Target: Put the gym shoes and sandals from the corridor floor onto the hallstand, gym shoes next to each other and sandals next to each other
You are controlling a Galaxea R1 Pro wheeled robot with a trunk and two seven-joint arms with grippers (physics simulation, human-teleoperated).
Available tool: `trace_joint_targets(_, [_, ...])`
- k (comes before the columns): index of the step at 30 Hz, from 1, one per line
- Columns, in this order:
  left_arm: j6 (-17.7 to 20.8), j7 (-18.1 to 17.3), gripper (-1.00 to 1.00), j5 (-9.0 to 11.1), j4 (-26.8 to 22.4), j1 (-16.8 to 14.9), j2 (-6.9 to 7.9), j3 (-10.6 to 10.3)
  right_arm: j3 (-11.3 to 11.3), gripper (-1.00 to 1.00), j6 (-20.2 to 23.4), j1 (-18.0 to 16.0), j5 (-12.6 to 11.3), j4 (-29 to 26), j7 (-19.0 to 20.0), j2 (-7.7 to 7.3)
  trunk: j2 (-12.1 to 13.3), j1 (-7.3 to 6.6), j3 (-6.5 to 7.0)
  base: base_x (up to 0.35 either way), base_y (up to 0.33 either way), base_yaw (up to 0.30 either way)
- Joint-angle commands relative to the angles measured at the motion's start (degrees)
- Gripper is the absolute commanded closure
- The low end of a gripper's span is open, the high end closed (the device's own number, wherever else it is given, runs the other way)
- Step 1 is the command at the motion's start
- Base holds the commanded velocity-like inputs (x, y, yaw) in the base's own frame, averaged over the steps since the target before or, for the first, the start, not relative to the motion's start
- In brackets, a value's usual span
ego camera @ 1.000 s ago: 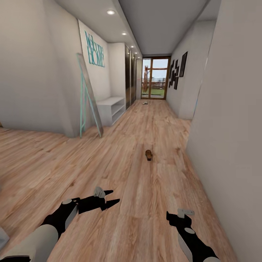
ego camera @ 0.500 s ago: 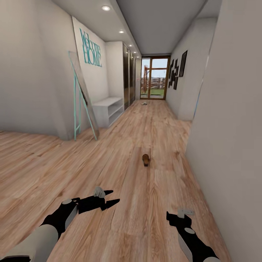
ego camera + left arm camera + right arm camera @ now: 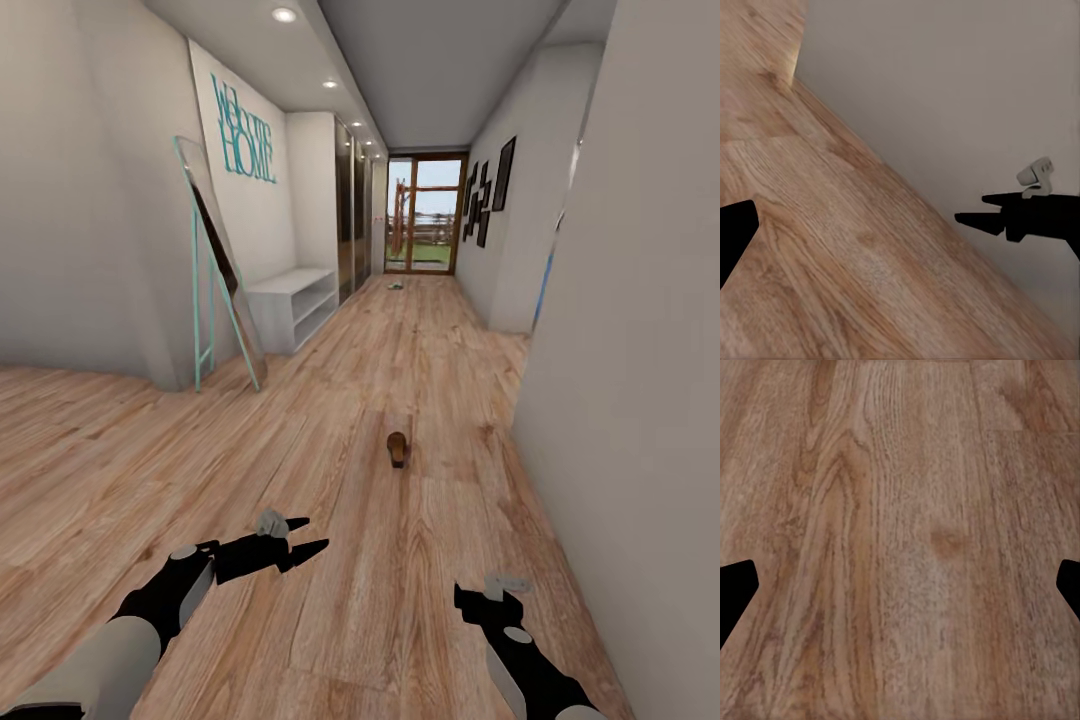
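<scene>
Far down the wood-plank corridor by the glass door, a small pale object (image 3: 397, 285) lies too tiny to identify; the small brown sandal (image 3: 397, 449) shows no strap detail.

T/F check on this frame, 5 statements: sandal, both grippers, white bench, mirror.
1. A brown sandal lies on the corridor floor ahead of the robot. True.
2. The left gripper holds a gym shoe. False: its jaws are open with nothing between them.
3. The right gripper is over bare floor planks, jaws apart. True.
4. The low white bench has shoes on its shelves. False: no shoes can be seen on it.
5. A teal-framed mirror lies flat on the floor. False: it leans against the left wall.
</scene>
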Motion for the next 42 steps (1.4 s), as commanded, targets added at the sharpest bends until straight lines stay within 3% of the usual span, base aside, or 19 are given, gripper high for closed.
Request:
trace_joint_targets(1, [0.04,-0.49,-1.00,0.09,-0.01,-0.03,0.31,0.08,-0.05,-1.00,-0.61,-0.03,-0.43,0.37,-0.03,0.00,-0.02,-0.01,-0.05,0.000,0.000,0.000])
trace_joint_targets(9, [1.14,-3.06,-1.00,2.17,-0.36,-0.03,0.96,1.19,0.13,-1.00,-3.17,-0.04,-0.50,-0.30,-0.20,-0.12,-0.02,-0.01,-0.05,0.000,0.000,0.000])
trace_joint_targets(14, [1.07,-4.39,-1.00,2.25,-0.36,-0.03,0.97,1.50,0.17,-1.00,-3.98,-0.04,-0.51,-1.91,-0.14,-0.14,-0.02,-0.01,-0.05,0.000,0.000,0.000])
trace_joint_targets(28, [0.47,0.13,-1.00,2.17,-0.43,-0.03,0.48,5.90,0.12,-1.00,-2.97,-0.04,-0.56,-6.43,-0.05,-0.15,-0.02,-0.01,-0.05,0.000,0.000,0.000])
trace_joint_targets(29, [-0.14,27.76,-1.00,2.14,-0.44,-0.03,0.08,7.58,0.09,-1.00,-2.48,-0.04,-0.59,-10.58,-0.05,-0.14,-0.02,-0.01,-0.05,0.000,0.000,0.000])
trace_joint_targets(33, [-2.77,38.85,-1.00,1.94,-0.45,-0.03,-1.28,7.60,-0.01,-1.00,2.10,-0.04,-0.59,-10.62,-0.01,-0.13,-0.02,-0.01,-0.05,0.000,0.000,0.000])
trace_joint_targets(37, [-3.92,47.03,-1.00,1.79,-0.45,-0.03,-2.20,7.51,-0.08,-1.00,6.47,-0.04,-0.61,-12.46,0.07,-0.12,-0.02,-0.01,-0.05,0.000,0.000,0.000])
trace_joint_targets(40, [-4.29,53.49,-1.00,1.74,-0.45,-0.03,-2.61,7.48,0.04,-1.00,9.97,-0.04,-0.73,-17.71,0.05,-0.19,-0.02,-0.01,-0.05,0.000,0.000,0.000])
trace_joint_targets(42, [-4.38,55.78,-1.00,1.73,-0.45,-0.03,-2.70,7.47,0.13,-1.00,12.05,-0.04,-0.79,-21.03,0.06,-0.24,-0.02,-0.01,-0.05,0.000,0.000,0.000])
